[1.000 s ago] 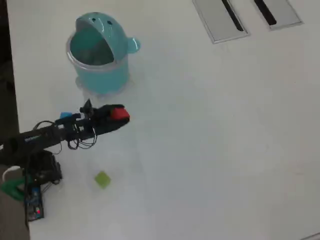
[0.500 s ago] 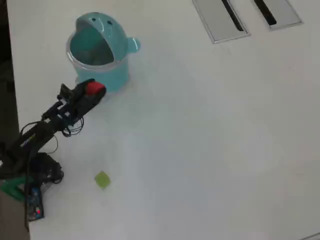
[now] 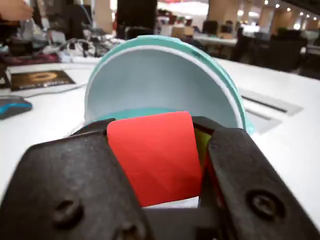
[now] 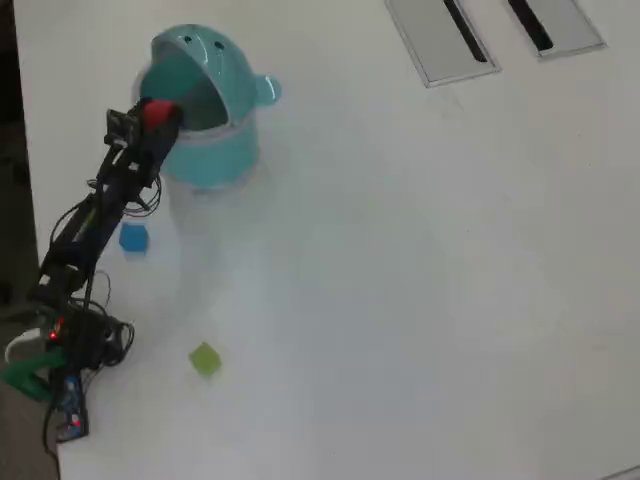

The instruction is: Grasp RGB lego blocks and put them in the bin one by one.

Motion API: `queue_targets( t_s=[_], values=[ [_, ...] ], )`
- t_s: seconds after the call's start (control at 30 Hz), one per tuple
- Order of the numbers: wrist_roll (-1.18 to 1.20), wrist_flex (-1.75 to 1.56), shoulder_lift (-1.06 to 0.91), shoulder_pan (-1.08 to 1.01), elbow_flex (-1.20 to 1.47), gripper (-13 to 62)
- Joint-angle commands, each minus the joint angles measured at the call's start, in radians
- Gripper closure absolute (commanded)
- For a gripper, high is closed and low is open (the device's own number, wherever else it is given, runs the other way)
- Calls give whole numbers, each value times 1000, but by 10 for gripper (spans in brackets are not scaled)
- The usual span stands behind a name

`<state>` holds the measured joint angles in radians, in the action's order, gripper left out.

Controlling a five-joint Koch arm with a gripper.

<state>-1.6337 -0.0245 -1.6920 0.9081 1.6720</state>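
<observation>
Wrist view: the end effector (image 3: 165, 165) is clamped on the red block (image 3: 155, 157), which fills the gap between the two black jaws; a sliver of yellow-green shows at the block's 3 o'clock edge, and what it belongs to cannot be told; the bin (image 3: 165, 80) stands directly ahead at 12 o'clock, its pale inner wall open toward the camera, so the block looks to be at or just over the near rim; I judge the coming move turns on this, a little further forward and the release should fall inside; the white desk (image 3: 45, 115) spreads around, with cluttered office tables and chairs blurred behind.

Overhead view: the arm reaches from 7 o'clock up to the bin (image 4: 225, 150) at 11 o'clock of the frame; the red block (image 4: 157, 112) sits at the bin's 9 o'clock rim, at the mouth; the blue block (image 4: 133, 238) lies on the desk (image 4: 400, 300) just beside the arm; the yellow-green block (image 4: 205, 359) lies well apart toward 6 o'clock; two grey slotted panels (image 4: 440, 40) lie at 1 o'clock; the rest of the desk is bare white.
</observation>
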Motion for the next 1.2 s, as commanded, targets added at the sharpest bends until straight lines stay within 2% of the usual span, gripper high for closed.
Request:
queue_targets(
  t_s=[0.0,0.23,0.27,0.3,0.37,0.63,0.77,0.87,1.17],
  values=[
    [-14,-83,46,20,-160,406],
    [-14,-78,239,71,-333,403],
    [-15,-77,319,86,-414,388],
    [-15,-81,353,86,-445,339],
    [-17,-81,370,84,-462,294],
    [-5,-80,376,74,-469,185],
    [41,-58,321,63,-433,150],
    [51,-21,264,60,-403,149],
    [46,-12,-44,17,-94,156]
  ],
)
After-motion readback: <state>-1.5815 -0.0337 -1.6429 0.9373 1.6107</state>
